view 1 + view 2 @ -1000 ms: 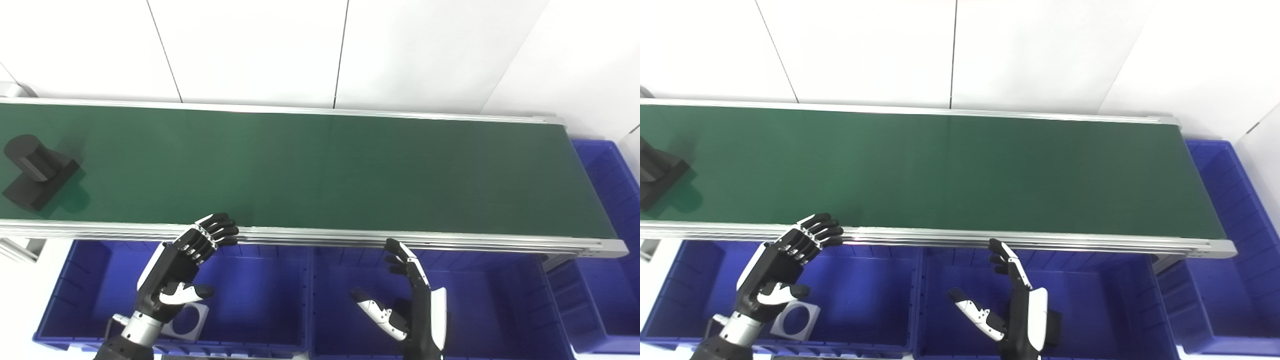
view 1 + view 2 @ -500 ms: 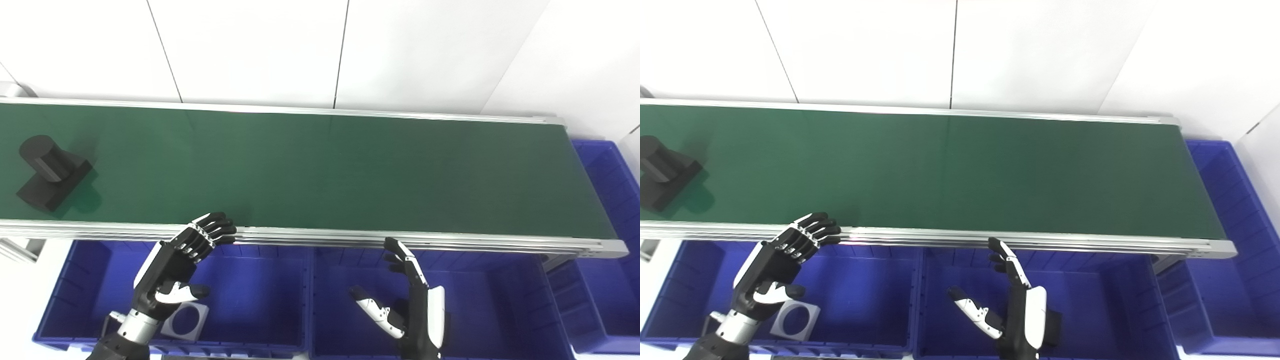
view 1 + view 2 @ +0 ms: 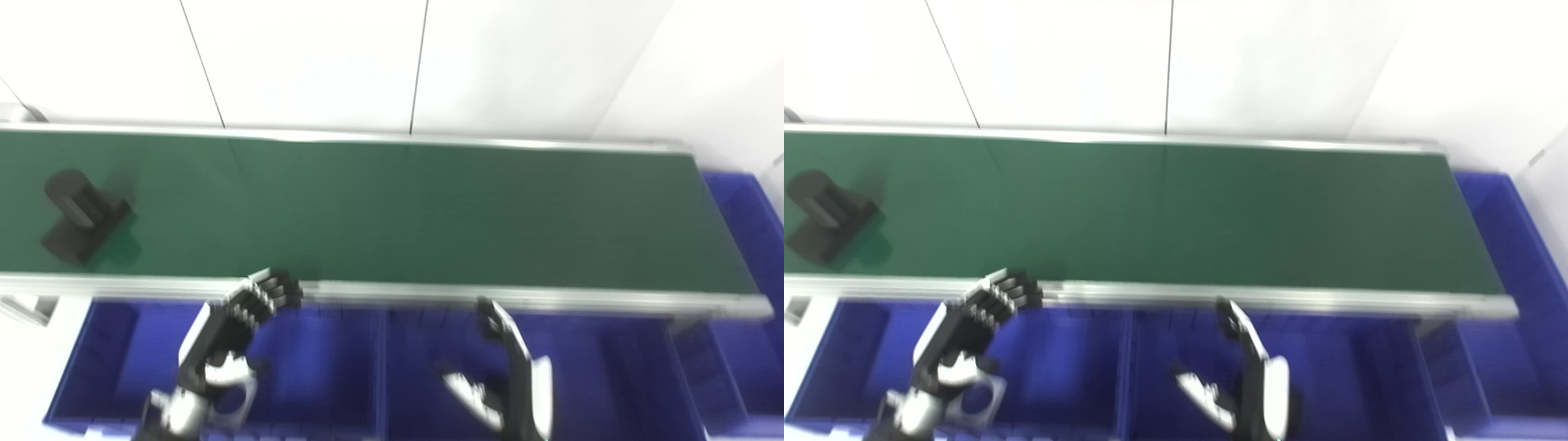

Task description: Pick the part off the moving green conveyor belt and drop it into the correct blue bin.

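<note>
The black part [image 3: 82, 214] is seen at the far left of the green conveyor belt [image 3: 429, 214]. Both the left hand [image 3: 236, 334] and right hand [image 3: 511, 380] are held open and empty above the blue bins [image 3: 318, 373].

Part far left on belt, bins in front.
Part [image 3: 82, 214] on belt [image 3: 392, 214]; bins [image 3: 331, 367] along near edge, plate [image 3: 980, 401] in left bin, hands above bins.
</note>
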You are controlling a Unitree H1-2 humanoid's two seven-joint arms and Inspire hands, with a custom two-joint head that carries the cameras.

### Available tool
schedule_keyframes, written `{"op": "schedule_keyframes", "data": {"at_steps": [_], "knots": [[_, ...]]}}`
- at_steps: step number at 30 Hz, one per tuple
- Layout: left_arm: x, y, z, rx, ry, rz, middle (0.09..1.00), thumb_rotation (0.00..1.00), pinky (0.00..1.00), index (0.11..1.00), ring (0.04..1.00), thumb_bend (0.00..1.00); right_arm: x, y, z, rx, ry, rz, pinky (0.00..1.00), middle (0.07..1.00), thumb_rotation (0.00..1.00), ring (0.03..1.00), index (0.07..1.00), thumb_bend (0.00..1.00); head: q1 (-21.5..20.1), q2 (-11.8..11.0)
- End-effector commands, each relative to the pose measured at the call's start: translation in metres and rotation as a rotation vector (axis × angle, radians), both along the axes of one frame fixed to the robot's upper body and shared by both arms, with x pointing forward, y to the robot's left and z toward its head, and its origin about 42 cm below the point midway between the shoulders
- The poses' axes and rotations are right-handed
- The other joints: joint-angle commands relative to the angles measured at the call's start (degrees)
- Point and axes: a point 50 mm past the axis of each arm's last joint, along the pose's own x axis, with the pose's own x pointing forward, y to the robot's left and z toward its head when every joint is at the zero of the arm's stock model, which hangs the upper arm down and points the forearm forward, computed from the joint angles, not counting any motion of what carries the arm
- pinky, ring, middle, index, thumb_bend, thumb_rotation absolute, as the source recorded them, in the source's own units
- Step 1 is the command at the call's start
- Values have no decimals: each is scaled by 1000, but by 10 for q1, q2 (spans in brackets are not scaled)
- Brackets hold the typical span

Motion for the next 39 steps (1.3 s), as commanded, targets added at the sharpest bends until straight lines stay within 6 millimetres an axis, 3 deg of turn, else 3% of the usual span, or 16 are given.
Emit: {"op": "schedule_keyframes", "data": {"at_steps": [1, 6, 15, 20, 26, 32, 35, 39], "knots": [[3, -3, 11, 15, -71, 14, 750, 379, 651, 748, 712, 909, -1, 0, 6, 38, -57, -1, 670, 774, 652, 721, 817, 643, 3, -1], [-2, -4, 14, 29, -78, 19, 728, 415, 652, 721, 699, 920, -2, -4, 4, 33, -58, 8, 688, 794, 666, 739, 835, 602, 14, -6], [-15, -4, 21, 111, -64, -21, 762, 385, 676, 739, 736, 922, -2, -8, 3, 22, -82, 15, 709, 803, 704, 745, 852, 589, 20, -4], [-22, -6, 25, 167, -43, -38, 775, 386, 677, 749, 749, 925, -4, -9, 8, 29, -100, 13, 724, 797, 696, 745, 852, 586, 18, 1], [-24, -12, 26, 227, -5, -36, 769, 456, 671, 750, 742, 902, -7, -11, 22, 45, -132, 14, 711, 797, 689, 743, 850, 586, 23, 8], [-29, -18, 25, 290, 26, -35, 768, 473, 673, 752, 744, 896, 0, -17, 58, 13, -221, 60, 753, 831, 708, 773, 888, 588, 38, 14], [-32, -22, 23, 376, 40, -30, 772, 518, 673, 754, 746, 905, 11, -23, 78, 3, -263, 95, 745, 854, 719, 792, 907, 599, 53, 17], [-36, -30, 20, 516, 6, -12, 773, 542, 676, 754, 748, 923, 23, -30, 102, -10, -280, 145, 812, 876, 724, 834, 927, 640, 79, 19]]}}
